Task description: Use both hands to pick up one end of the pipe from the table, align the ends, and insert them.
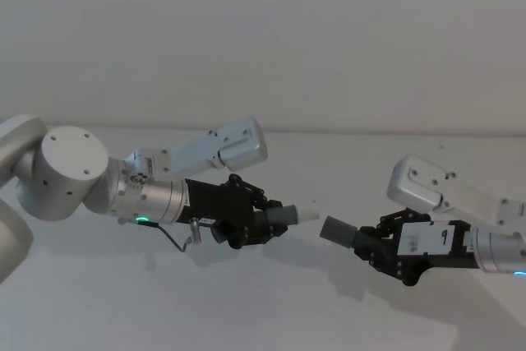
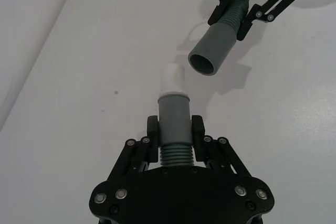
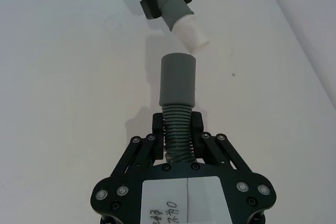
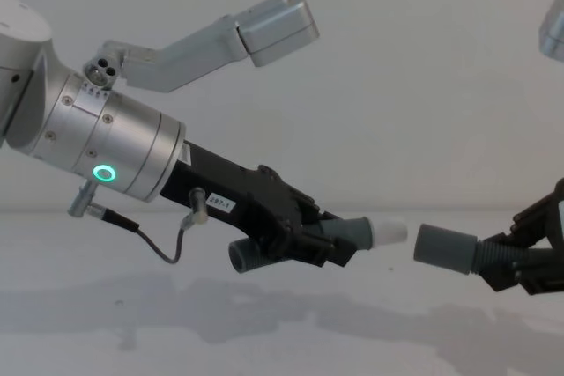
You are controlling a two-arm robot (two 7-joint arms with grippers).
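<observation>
You are holding both pipe pieces in the air above the white bench [image 1: 271,310], so the alignment step is in hand. Your left tool [image 1: 275,218] is clamping the smooth grey cuff of its piece, which is ending in a pale tip [image 4: 388,231] pointing toward 3 o'clock in the head view. Your right tool [image 1: 366,246] is clamping the ribbed hose just behind its open grey cuff [image 1: 337,230], which is facing 9 o'clock.

The two ends are sitting near each other but apart, the right one a little lower. I judge the next move is calling for levelling the axes, then closing the gap straight.

Nothing is standing between the ends. A thin black cable [image 4: 159,244] is hanging under the left wrist.
</observation>
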